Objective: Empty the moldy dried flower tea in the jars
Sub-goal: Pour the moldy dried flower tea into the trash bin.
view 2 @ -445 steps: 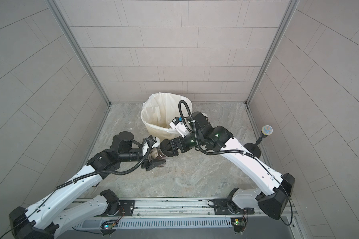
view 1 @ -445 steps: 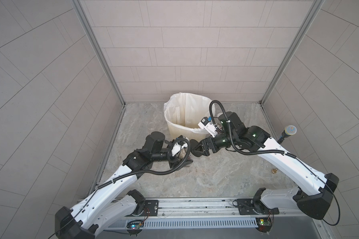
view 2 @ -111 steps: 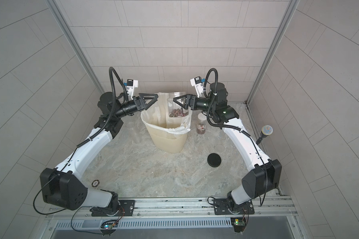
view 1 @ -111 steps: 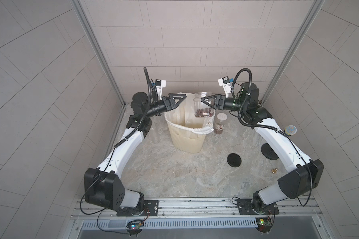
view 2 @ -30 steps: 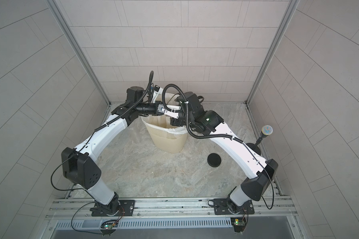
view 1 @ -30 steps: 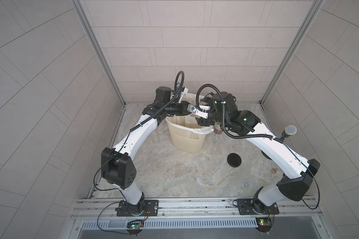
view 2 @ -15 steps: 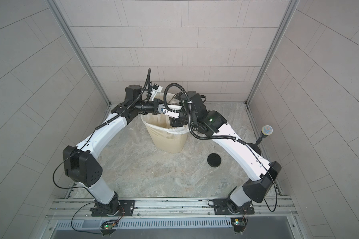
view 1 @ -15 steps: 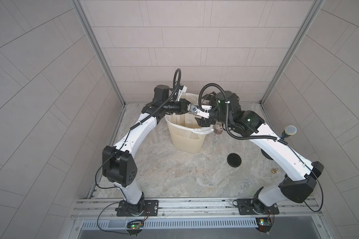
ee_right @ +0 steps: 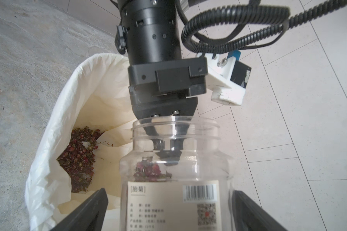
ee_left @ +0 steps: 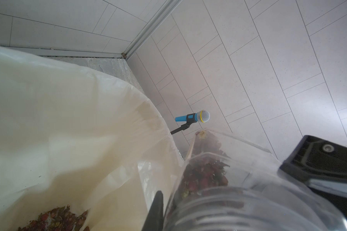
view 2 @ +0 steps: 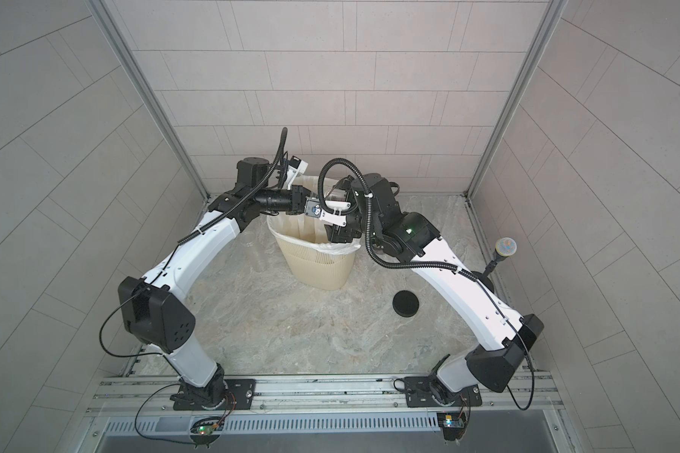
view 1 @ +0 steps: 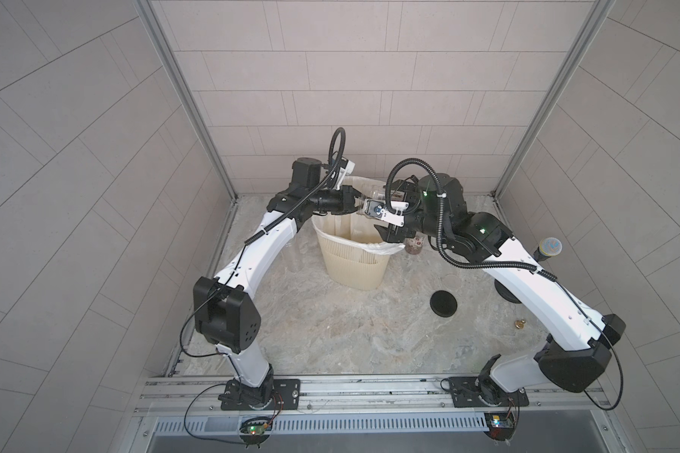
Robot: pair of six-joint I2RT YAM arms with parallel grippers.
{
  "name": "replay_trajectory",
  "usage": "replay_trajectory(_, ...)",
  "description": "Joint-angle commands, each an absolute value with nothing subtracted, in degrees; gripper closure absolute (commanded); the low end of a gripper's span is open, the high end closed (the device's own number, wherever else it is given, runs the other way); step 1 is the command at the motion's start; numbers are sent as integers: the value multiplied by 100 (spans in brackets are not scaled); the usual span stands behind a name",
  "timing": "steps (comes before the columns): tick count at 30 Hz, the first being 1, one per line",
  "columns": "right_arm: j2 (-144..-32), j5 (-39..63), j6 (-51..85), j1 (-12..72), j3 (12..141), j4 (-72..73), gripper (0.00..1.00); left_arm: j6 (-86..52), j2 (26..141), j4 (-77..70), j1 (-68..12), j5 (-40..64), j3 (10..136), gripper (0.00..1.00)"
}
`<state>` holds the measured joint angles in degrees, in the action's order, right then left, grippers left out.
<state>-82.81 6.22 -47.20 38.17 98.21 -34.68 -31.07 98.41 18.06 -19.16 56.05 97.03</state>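
A clear labelled jar (ee_right: 174,200) hangs tipped over the cream bin (view 1: 354,266), its mouth toward my left gripper (ee_right: 168,160). That gripper is shut on the jar's rim, one finger (ee_left: 157,200) against the outside of the wall. A small clump of moldy dried flower tea (ee_right: 150,170) is left inside the jar. My right gripper (ee_right: 170,193) is open around the jar's body, with a gap on one side. In a top view the jar (view 1: 373,194) shows between both wrists. A heap of tea (ee_right: 78,156) lies in the bin's white liner (ee_left: 68,120).
A small jar holding tea (view 1: 414,245) stands on the table behind my right arm. A black lid (view 1: 443,304) lies to the right of the bin, a clear round piece (view 2: 248,239) to its left. A microphone on a stand (view 1: 550,248) is at the right wall.
My right gripper's jaws have spread wider around the jar. The left gripper stays shut at the rim, and both arms have hardly moved.
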Motion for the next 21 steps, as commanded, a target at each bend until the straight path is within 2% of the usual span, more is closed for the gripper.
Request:
replay_trajectory(1,-7908,822,-4675,3742,9585,-4253,0,-3519,9961,1535,-1564,4849,9977,97)
replay_trajectory(10,-7820,648,-4860,3480,9344,-4168,0,-3441,9861,1584,-1484,5136,9933,97)
replay_trajectory(21,-7661,1258,-4193,3072,9446,-4087,0,-3388,9799,1583,-1393,5120,9831,97)
